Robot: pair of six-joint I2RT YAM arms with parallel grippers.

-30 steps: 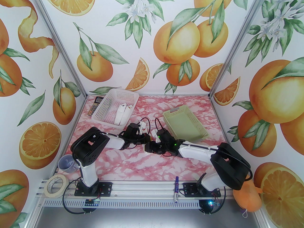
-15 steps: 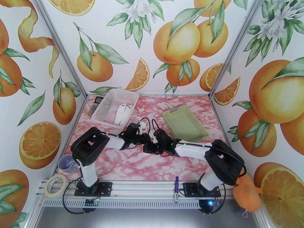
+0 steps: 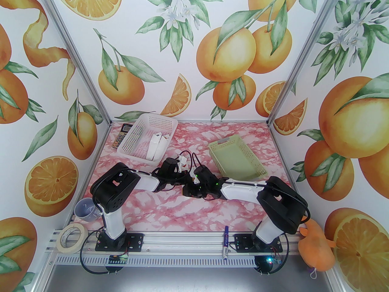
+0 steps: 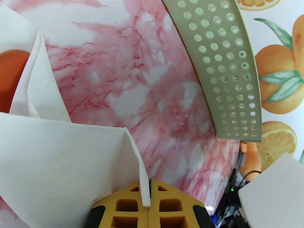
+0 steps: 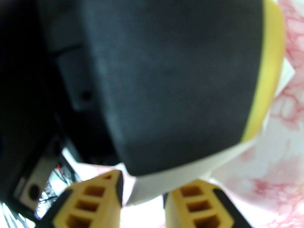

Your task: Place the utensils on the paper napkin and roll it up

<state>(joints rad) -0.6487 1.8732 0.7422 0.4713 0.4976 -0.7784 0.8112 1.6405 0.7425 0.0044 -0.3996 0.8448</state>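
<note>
Near the middle of the table (image 3: 170, 207), the paper napkin (image 4: 59, 151), an orange utensil head (image 4: 11, 79) tucked in its folds, is pinched at a folded edge by the clenched left gripper (image 4: 149, 191), while a white corner is straddled by the still-parted right gripper (image 5: 147, 184) just to the right.

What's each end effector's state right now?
Left end effector: closed on the napkin edge.
Right end effector: open around napkin, not pinched.

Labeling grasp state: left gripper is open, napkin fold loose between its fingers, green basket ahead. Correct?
Not quite. The left gripper is shut, pinching the napkin fold, as the left wrist view shows. The green basket does lie ahead.
</note>
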